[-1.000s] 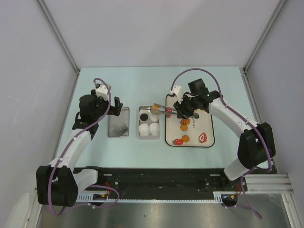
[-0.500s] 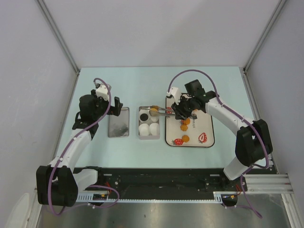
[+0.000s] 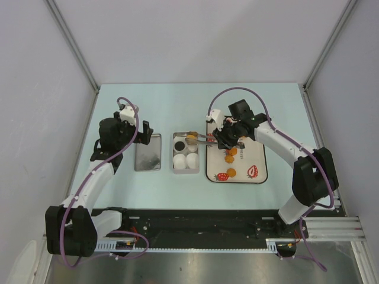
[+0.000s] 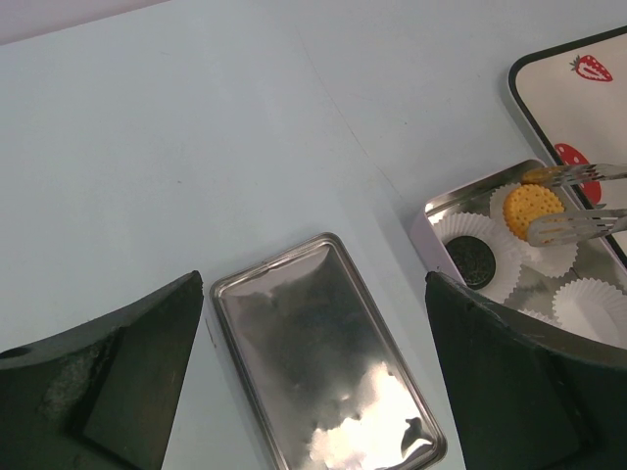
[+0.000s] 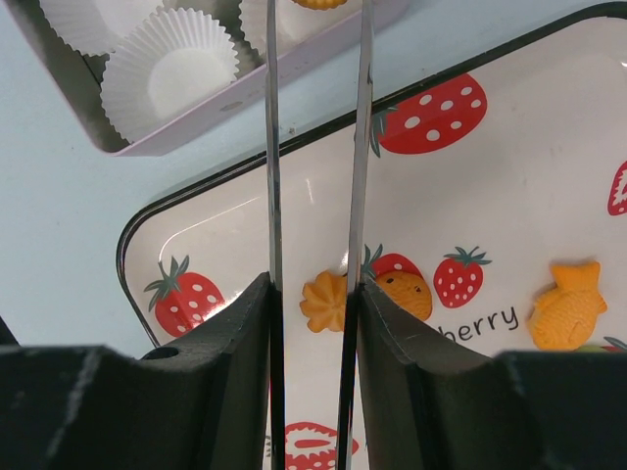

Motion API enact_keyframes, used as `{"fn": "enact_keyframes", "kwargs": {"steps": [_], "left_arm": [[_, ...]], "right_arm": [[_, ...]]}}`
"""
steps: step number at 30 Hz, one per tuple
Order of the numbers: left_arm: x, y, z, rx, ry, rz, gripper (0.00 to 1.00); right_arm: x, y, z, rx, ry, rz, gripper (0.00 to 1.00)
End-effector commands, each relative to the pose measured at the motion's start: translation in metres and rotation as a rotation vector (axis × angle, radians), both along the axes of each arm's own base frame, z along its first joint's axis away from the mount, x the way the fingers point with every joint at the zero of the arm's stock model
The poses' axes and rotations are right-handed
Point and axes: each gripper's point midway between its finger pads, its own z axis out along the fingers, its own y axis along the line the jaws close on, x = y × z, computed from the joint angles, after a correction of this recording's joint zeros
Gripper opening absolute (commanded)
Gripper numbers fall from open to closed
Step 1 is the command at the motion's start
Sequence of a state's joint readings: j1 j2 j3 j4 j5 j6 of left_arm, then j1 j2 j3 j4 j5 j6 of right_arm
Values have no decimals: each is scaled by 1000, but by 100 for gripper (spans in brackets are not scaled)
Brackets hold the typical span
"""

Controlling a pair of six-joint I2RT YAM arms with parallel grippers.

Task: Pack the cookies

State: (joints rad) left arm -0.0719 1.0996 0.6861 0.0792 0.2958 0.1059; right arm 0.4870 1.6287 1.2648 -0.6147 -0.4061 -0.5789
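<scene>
Right pincer (image 3: 227,138): part-closed on tongs (image 4: 576,227). The tongs' long axis runs leftward, and their tips hold an orange cookie (image 4: 532,204) over the rear right paper cup (image 4: 566,258) of the tin (image 4: 428,208). Left pincer (image 3: 143,132): wide open, empty, farther off.

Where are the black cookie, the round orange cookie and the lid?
black cookie (image 4: 472,260), left wrist view, centre
round orange cookie (image 4: 530,204), left wrist view, top face
lid (image 4: 323,362), left wrist view, middle
</scene>
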Motion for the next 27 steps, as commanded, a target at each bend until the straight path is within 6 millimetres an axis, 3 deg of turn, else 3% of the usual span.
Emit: {"fn": "enact_keyframes", "kwargs": {"steps": [1, 27], "left_arm": [[4, -6, 16, 1, -49, -34, 100], [2, -6, 16, 0, -46, -37, 100]], "right_arm": [[13, 7, 16, 11, -64, 7, 27], [6, -2, 31, -6, -94, 2, 31]]}}
